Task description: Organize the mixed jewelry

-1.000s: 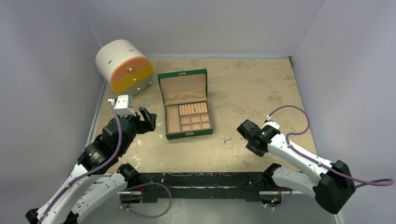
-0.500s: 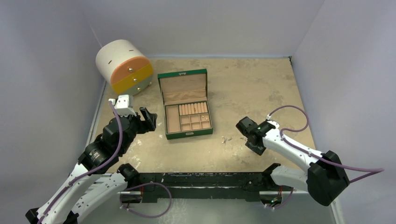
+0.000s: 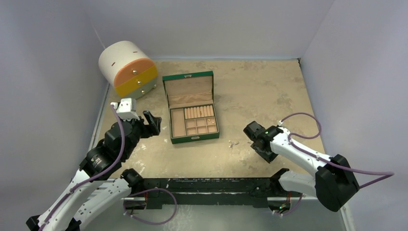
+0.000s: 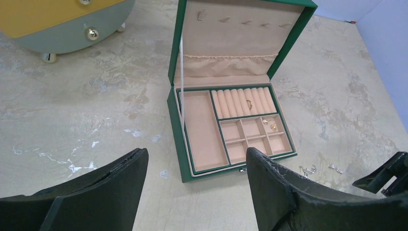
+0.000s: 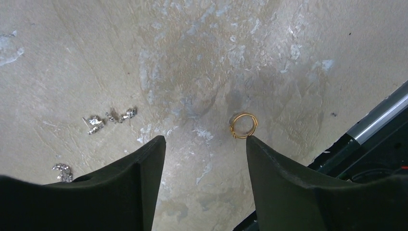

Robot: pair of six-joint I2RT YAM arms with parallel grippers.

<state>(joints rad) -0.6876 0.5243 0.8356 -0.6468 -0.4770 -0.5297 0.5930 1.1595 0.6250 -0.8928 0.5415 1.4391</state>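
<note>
Left pincer [image 4: 196, 155]: released, empty, facing green jewelry box [image 4: 176, 108]. Silver earrings [image 5: 109, 117]: loose on tabletop [image 5: 202, 57], 10 o'clock of right pincer [image 5: 206, 140]. Gold ring [image 5: 243, 125]: lying flat, 1 o'clock, just beside one finger. Right pincer: released, empty. Ring likely light, stiff, slippery; pinch across the band.

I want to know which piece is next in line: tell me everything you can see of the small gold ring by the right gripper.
The gold ring is a thin, shiny, gold-coloured hoop with a small thickening on its lower left edge, perhaps a clasp. It lies flat on the mottled beige table, apart from the silvery pieces further left in the right wrist view. It sits just beyond one fingertip of the open right gripper. Whether that tip touches it cannot be told.
</note>
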